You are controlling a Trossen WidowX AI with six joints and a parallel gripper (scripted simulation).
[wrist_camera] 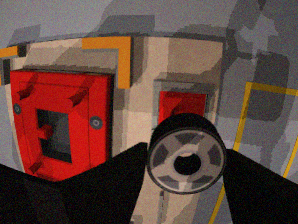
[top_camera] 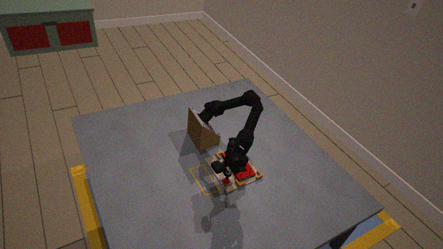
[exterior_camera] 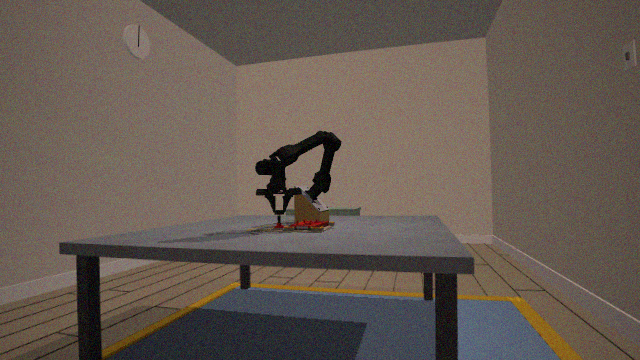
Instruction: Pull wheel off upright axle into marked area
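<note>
Gripping wheel [wrist_camera: 185, 155] with my end effector [wrist_camera: 186, 163], clamped; looks lifted off axle, above board [top_camera: 234, 185]. Left: carry into marked area [top_camera: 204, 180], set down, release.

The worktop [top_camera: 138, 166] was dull grey-blue, the arm [top_camera: 250, 117] black. The wheel [wrist_camera: 186, 156] was grey with a dark rim, above a tan board [wrist_camera: 149, 76] carrying red blocks [wrist_camera: 60, 123] and orange corners. The marked area [top_camera: 204, 180] was outlined yellow
</note>
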